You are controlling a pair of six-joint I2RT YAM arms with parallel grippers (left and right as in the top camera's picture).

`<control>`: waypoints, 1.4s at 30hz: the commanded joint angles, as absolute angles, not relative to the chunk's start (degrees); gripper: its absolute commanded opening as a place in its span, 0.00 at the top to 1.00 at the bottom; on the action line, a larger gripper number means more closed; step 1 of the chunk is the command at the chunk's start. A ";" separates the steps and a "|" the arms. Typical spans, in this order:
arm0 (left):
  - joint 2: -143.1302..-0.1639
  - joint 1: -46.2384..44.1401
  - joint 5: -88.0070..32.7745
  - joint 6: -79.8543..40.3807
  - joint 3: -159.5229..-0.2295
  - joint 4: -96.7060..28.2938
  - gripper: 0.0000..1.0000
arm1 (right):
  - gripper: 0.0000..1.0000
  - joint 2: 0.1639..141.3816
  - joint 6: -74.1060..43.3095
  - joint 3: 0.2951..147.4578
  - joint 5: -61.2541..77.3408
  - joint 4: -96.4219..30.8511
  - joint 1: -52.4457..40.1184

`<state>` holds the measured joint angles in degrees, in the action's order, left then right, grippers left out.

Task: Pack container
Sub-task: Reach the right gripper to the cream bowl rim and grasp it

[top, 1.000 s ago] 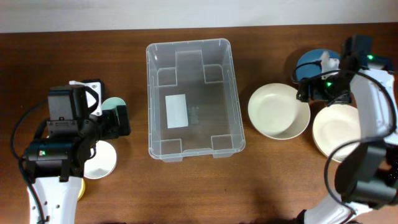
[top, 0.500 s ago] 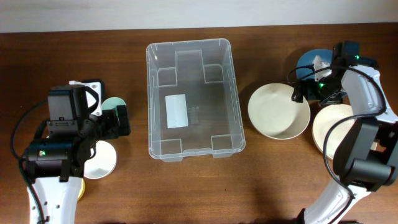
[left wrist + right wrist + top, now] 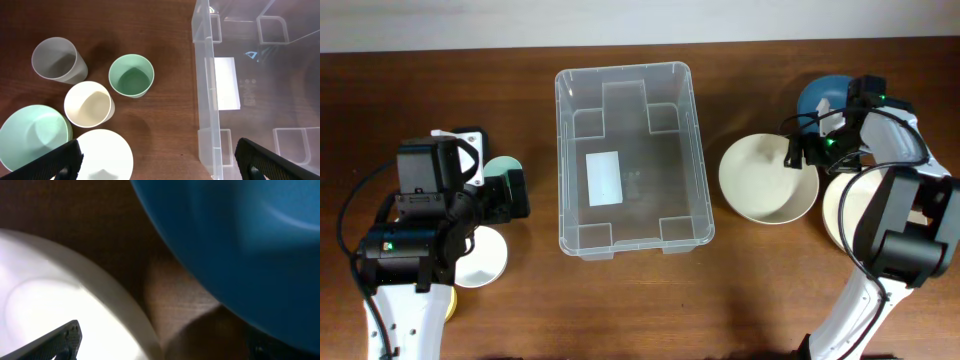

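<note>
The container (image 3: 625,160) is a large clear plastic tub with a white label on its base, standing empty at the table's middle. Its left wall shows in the left wrist view (image 3: 205,75). My left gripper (image 3: 160,167) is open and empty, hovering left of the tub above several cups and bowls. My right gripper (image 3: 805,150) is open and low at the right rim of a cream bowl (image 3: 760,180). In the right wrist view the fingers (image 3: 162,347) straddle that rim (image 3: 60,305), with a blue bowl (image 3: 240,240) just beyond.
Left of the tub stand a grey cup (image 3: 55,60), a green cup (image 3: 131,76), a cream cup (image 3: 89,104), a pale green bowl (image 3: 32,137) and a white bowl (image 3: 102,155). At the right are the blue bowl (image 3: 820,98) and a second cream bowl (image 3: 855,215).
My right gripper has moved left and lower, from beside the blue bowl to the cream bowl's right rim. The left arm has not moved.
</note>
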<state>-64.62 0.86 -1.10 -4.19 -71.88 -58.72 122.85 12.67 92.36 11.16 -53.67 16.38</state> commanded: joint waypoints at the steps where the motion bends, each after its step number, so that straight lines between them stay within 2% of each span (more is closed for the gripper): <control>1: -64.82 0.89 -1.76 -4.73 -73.08 -58.59 0.00 | 0.01 124.57 13.10 92.42 12.32 -53.45 16.53; 3: -64.82 0.89 -1.76 -4.73 -73.08 -58.59 0.01 | 0.00 124.90 13.08 92.42 12.34 -53.25 16.53; 14: -64.82 0.89 -1.76 -4.73 -73.08 -58.57 0.00 | 0.29 125.25 13.08 90.06 13.13 -52.51 16.51; 18: -64.82 0.89 -1.76 -4.73 -73.08 -58.57 0.00 | 0.36 125.25 13.08 89.14 13.13 -52.42 16.51; 25: -64.82 0.89 -1.76 -4.73 -73.08 -58.57 0.01 | 0.64 125.25 13.08 89.10 13.15 -52.69 16.51; 37: -64.82 0.89 -1.74 -4.73 -73.08 -58.57 0.00 | 0.81 125.25 13.06 89.10 15.07 -53.56 16.51; 42: -64.82 0.91 -1.74 -4.73 -73.08 -58.57 0.00 | 0.96 125.25 13.06 89.10 15.07 -54.00 16.47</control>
<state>-64.62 0.86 -1.10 -4.19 -71.88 -58.70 124.36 13.23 90.04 15.29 -54.04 16.38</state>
